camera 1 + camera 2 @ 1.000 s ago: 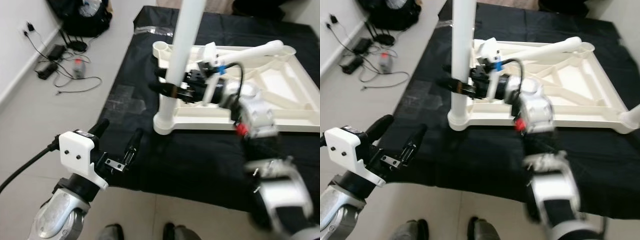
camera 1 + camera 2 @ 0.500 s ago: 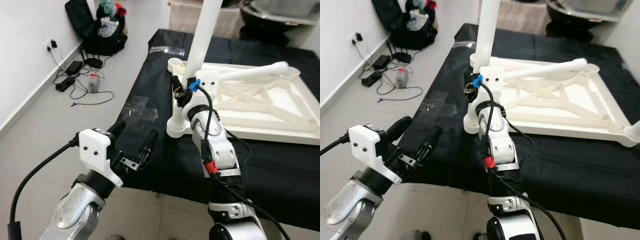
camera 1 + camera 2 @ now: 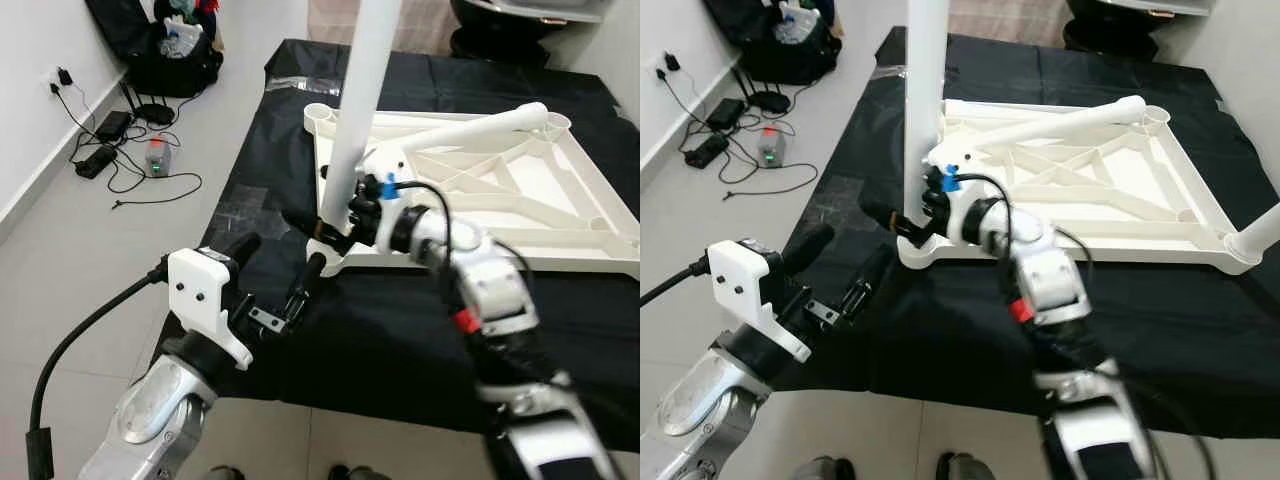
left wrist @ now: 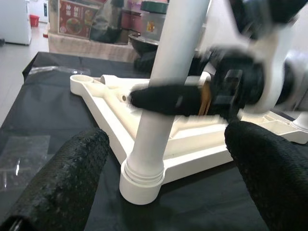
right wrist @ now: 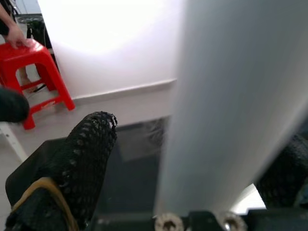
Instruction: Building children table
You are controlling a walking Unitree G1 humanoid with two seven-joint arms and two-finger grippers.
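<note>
White tabletop (image 3: 560, 190) lies upside down on the black cloth (image 3: 400, 330); one white leg (image 3: 362, 90) stands upright in its near-left corner socket. Right hand (image 3: 325, 228) — fingers straddling that leg low down, whether clamped cannot be told; left hand (image 3: 285, 275) hovers open near the cloth's near-left edge.

Pale tiled floor (image 3: 90, 260), and on it a raised table covered by a black sheet (image 3: 400, 330). Lying directly on the sheet: upturned white table frame (image 3: 520, 185), plus a clear plastic wrapper (image 3: 240, 212). On bare tiles beside the wall: cables (image 3: 130, 165), black bag (image 3: 160, 50).
</note>
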